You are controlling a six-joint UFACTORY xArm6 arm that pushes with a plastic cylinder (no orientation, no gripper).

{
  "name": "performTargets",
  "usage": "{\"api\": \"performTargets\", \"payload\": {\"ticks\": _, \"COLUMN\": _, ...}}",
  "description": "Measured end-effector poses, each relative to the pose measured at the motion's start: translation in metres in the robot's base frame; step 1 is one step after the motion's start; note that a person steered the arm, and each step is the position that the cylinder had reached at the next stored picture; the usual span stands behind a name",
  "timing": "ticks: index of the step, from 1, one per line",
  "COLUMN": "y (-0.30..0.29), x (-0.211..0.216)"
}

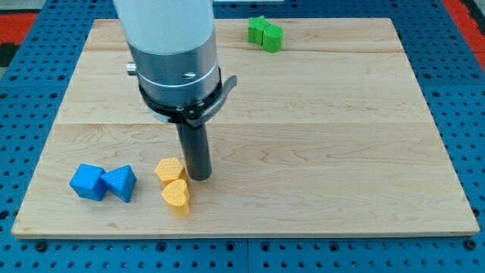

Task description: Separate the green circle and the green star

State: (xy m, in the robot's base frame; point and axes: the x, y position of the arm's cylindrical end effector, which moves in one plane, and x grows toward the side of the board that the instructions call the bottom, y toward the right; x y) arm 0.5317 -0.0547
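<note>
- Camera view: wooden board (318, 129) lies on a blue perforated table (462, 91), with the arm's grey and white body (170, 45) reaching down over the board's left half.
- Dark rod (193, 148) hangs straight from the arm's body; my tip (199, 177) rests on the board. It is a plain rod with nothing to open or close, and it holds nothing.
- Green circle (273, 36) sits near the board's top edge, right of centre, with the green star (259, 29) pressed against its left side; the two touch.
- Both green blocks lie well apart from my tip, toward the view's top and right of it.
- Yellow hexagon block (170, 170) sits just left of my tip, touching or nearly touching the rod; I cannot tell which.
- Yellow heart block (176, 196) lies just below that hexagon, toward the board's bottom edge, and the two yellow blocks touch.
- Blue cube (89, 182) sits near the board's bottom left corner, with a blue triangular block (120, 183) touching its right side, both left of the yellow pair.
</note>
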Motion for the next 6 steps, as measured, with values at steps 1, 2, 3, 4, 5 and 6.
{"api": "performTargets", "payload": {"ticks": 1, "y": 0.034, "x": -0.01}}
{"api": "performTargets", "payload": {"ticks": 2, "y": 0.09, "x": -0.053}}
{"api": "performTargets", "payload": {"ticks": 3, "y": 0.116, "x": -0.075}}
{"api": "performTargets", "payload": {"ticks": 4, "y": 0.133, "x": -0.075}}
{"api": "performTargets", "payload": {"ticks": 5, "y": 0.181, "x": -0.082}}
{"api": "performTargets", "payload": {"ticks": 6, "y": 0.211, "x": -0.108}}
